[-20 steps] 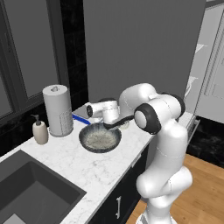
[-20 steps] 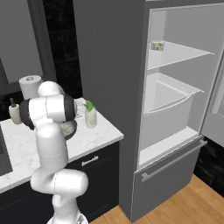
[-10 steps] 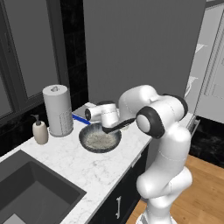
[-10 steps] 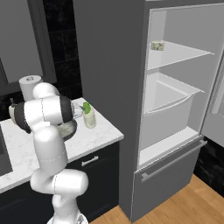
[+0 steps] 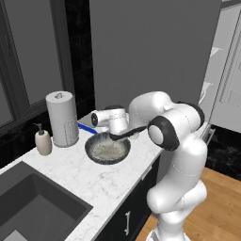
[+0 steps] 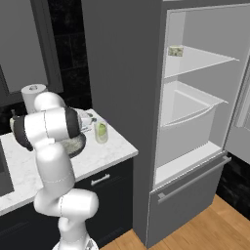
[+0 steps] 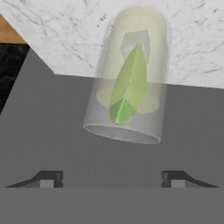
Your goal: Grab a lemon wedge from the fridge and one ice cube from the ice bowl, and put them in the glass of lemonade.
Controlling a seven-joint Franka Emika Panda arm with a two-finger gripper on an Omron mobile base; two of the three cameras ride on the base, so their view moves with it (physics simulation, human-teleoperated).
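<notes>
The two-finger gripper (image 7: 112, 178) is now standing with its dark fingertips spread wide and holding nothing, having just let go above the small clear glass of pale yellow lemonade (image 7: 129, 76). Inside that glass, a pale ice cube (image 7: 136, 43) and the bright yellow-green lemon wedge (image 7: 128, 86) are sitting together, so both additions look delivered.

Clear glass of lemonade (image 7: 127, 87) upright on white marble counter near its right end, yellow-green lemon wedge (image 7: 127, 87) and pale ice cube (image 7: 135, 43) inside it, shallow dark-grey ice bowl (image 5: 108, 148) just left, grey fridge (image 6: 195, 122) open at right.
</notes>
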